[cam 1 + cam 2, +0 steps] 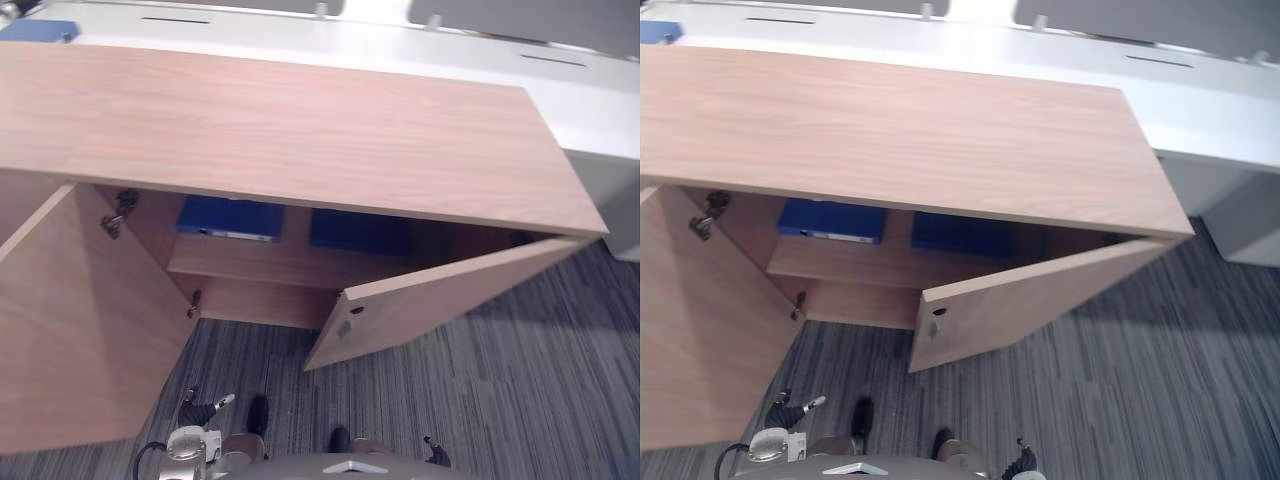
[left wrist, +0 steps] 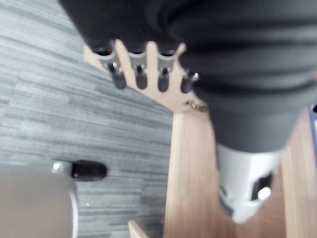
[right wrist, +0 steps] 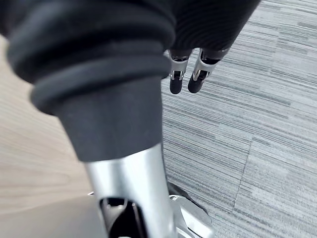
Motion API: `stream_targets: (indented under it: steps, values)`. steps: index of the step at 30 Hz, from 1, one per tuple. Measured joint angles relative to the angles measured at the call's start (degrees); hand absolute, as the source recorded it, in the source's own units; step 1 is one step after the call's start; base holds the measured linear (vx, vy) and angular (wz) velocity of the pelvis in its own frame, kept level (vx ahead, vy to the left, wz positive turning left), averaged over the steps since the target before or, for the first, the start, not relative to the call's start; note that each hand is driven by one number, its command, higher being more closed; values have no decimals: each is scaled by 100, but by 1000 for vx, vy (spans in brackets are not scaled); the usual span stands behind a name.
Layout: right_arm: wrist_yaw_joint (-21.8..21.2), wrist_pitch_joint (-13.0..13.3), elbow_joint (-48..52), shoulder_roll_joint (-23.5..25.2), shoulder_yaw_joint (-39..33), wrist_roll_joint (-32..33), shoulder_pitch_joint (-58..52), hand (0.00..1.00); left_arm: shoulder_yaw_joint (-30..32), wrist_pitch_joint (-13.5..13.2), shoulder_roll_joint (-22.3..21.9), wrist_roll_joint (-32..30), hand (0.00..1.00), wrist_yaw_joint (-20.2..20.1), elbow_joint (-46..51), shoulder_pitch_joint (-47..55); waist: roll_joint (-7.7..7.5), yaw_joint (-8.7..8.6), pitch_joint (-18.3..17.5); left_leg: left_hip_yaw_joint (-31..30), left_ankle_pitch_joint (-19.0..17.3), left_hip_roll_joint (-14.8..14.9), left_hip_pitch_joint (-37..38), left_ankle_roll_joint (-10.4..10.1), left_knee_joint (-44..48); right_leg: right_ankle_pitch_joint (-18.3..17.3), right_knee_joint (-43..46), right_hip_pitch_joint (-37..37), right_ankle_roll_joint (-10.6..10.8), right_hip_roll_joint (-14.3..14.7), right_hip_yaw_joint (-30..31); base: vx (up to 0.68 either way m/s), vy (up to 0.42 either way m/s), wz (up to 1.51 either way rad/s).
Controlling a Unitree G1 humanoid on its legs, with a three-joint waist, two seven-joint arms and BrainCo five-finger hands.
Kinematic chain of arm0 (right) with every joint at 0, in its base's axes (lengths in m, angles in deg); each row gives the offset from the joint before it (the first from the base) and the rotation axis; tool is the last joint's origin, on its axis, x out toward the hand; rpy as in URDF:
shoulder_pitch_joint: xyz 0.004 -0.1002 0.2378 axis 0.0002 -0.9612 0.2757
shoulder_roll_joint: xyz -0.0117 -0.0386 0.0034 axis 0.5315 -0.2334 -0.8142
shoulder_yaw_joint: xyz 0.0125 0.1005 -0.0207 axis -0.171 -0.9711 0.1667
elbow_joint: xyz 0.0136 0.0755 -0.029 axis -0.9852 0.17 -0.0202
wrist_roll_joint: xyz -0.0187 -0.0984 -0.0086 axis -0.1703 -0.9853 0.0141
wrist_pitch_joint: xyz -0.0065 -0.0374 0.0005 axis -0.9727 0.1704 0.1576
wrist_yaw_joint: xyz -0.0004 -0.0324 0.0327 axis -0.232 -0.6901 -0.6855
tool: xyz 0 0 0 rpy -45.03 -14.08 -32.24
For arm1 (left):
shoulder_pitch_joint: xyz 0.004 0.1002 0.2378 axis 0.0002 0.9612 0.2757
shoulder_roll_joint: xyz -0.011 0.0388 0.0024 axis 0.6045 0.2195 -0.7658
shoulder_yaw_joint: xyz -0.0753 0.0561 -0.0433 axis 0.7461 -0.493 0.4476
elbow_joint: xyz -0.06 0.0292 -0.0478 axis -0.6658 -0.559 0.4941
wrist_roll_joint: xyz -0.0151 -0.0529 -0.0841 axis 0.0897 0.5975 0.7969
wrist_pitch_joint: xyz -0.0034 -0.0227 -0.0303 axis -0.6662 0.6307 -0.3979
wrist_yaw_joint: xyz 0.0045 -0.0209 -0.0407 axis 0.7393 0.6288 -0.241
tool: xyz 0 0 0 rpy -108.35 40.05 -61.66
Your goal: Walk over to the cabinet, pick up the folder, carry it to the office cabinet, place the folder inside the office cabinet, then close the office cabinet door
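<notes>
The wooden office cabinet (image 1: 300, 130) stands right in front of me with both doors swung out. On its inner shelf lie two blue folders, one on the left (image 1: 230, 218) and one on the right (image 1: 360, 232). My left hand (image 1: 205, 408) hangs low by the left door (image 1: 80, 320), fingers (image 2: 141, 74) relaxed and holding nothing. At the bottom edge below the right door (image 1: 440, 295), my right hand (image 1: 435, 452) also hangs empty, its fingers (image 3: 188, 79) straight above the carpet.
A white desk (image 1: 560, 90) runs behind the cabinet, with another blue item (image 1: 40, 30) at its far left. Grey striped carpet (image 1: 520, 380) spreads to the right of the half-open right door. The left door stands wide open close to my left arm.
</notes>
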Motion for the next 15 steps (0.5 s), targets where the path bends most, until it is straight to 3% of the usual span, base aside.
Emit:
stream_targets:
  steps: [2, 4, 6, 8, 9, 11, 15]
  values:
    - [1, -46, 148, 37, -110, 32, -87, 0, 101, 7, -50, 22, 0, 4, 16, -56, -2, 7, 8, 507, -266, 98, -126, 74, 196, -99, 163, 0, -8, -110, -263, -42, -10, 63]
    - [10, -113, 263, 88, -298, 38, -104, 0, 272, 39, -182, 68, 0, 3, 201, -80, -21, -39, 89, 1376, -807, 360, -597, 236, 1481, -207, 342, -58, -22, -258, -490, -26, 22, 45]
    - [5, -114, 438, 114, -429, 130, -192, 0, 440, 48, -239, 107, 0, 2, 260, 8, 82, -52, 145, 1455, -1149, 423, -778, 289, 2144, -525, 766, -91, 30, -240, -533, -40, 12, 30]
    - [-1, -115, 438, 244, -456, 148, -273, 0, 474, 51, -227, 113, 0, 2, 263, 47, -56, -83, 18, 1389, -858, 213, -531, 270, 1325, -536, 649, -113, 3, -368, -566, -11, 5, 37]
    - [-1, -115, 439, 273, -496, 149, -285, 0, 513, 52, -202, 113, 0, 1, 255, 56, -79, -85, 0, 1424, -773, 180, -451, 249, 1109, -528, 609, -113, 11, -380, -576, 33, -11, 26]
    - [0, -113, 429, 320, -648, 161, -319, 0, 679, 63, -249, 115, 0, 3, 172, 124, -66, -94, -30, 1333, -214, 58, -25, 258, 256, -511, 453, -10, 30, -368, -558, 55, -19, 17]
    - [-2, -108, 275, 306, -769, 190, -300, 0, 680, 64, -203, 117, 0, 2, 79, 168, -44, -96, -104, 1121, -34, 3, 160, 280, -46, -407, 225, 240, 85, -283, -569, 56, -39, 28]
